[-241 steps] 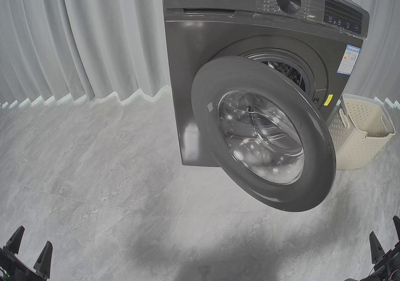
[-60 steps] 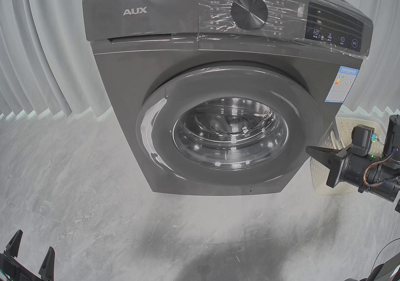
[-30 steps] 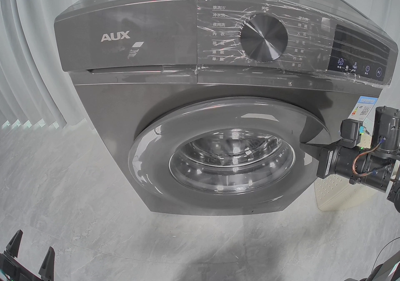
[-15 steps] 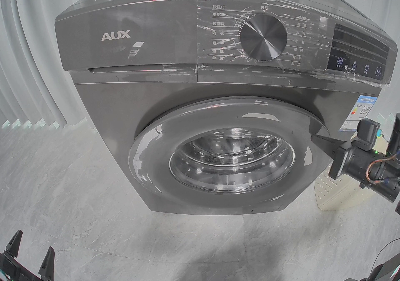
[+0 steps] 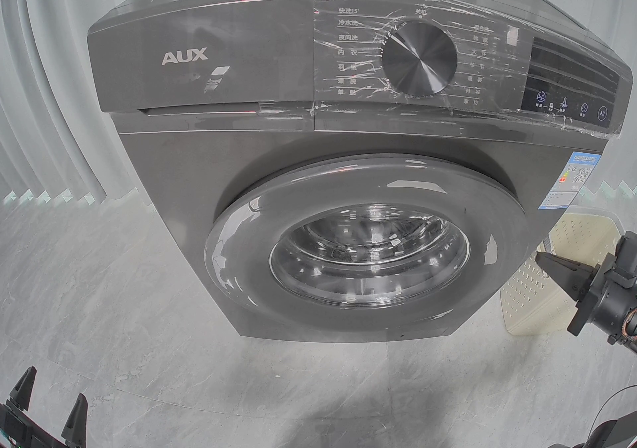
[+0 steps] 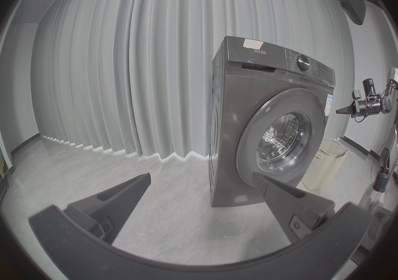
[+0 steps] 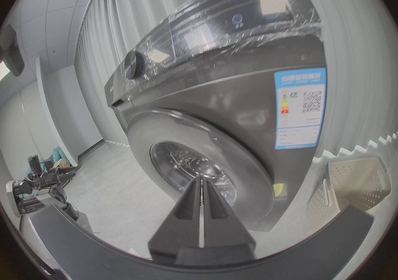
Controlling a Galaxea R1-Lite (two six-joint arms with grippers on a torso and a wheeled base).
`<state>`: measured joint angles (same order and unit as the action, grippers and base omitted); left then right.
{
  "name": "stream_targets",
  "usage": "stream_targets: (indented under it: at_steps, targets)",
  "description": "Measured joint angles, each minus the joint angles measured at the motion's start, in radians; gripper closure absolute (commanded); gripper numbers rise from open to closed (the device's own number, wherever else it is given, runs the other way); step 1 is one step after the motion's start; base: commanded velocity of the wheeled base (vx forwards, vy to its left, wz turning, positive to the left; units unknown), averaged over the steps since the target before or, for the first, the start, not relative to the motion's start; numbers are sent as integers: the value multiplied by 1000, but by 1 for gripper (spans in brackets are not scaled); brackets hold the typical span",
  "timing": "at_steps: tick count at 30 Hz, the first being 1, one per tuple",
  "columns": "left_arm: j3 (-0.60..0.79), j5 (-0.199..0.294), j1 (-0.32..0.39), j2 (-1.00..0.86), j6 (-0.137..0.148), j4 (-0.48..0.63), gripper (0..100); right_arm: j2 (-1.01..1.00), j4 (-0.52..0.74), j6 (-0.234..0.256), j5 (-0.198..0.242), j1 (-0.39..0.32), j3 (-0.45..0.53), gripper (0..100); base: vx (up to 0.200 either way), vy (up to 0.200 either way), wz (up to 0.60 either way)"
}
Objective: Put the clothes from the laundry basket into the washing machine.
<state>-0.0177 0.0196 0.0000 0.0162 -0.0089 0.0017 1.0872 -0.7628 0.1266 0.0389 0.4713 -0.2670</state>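
The grey washing machine [image 5: 219,157] stands close in front, its round door [image 5: 252,230] shut flat against the front. The cream laundry basket [image 5: 531,303] sits on the floor by the machine's right side; what I see of its inside [image 7: 356,185] is bare perforated wall. My right gripper [image 5: 544,261] hangs shut and holding nothing just right of the door's edge, in front of the basket; its fingers [image 7: 191,202] are pressed together. My left gripper [image 5: 50,396] is low at the near left, open and holding nothing, far from the machine [image 6: 269,119].
White pleated curtains [image 5: 46,71] hang behind the machine. Grey marble floor [image 5: 133,310] spreads open to the left and in front. The machine's dial [image 5: 419,58] and panel are under plastic film.
The door, open eight seconds ago, is shut and the camera has come closer. Over the last second my right gripper drew back from the door's right edge, down and to the right.
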Motion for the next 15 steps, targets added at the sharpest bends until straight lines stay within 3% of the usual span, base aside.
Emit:
stream_targets:
  at_steps: [1,9,15]
  targets:
    - [0,0,0,0,0,0,0,-11,0,0,0,-4,3,0,0,0,0]
    - [0,1,0,0,0,0,0,-95,22,-24,2,-36,45,0,0,0,0]
    - [0,2,0,0,-1,0,0,-165,34,-72,3,-84,63,0,0,0,0]
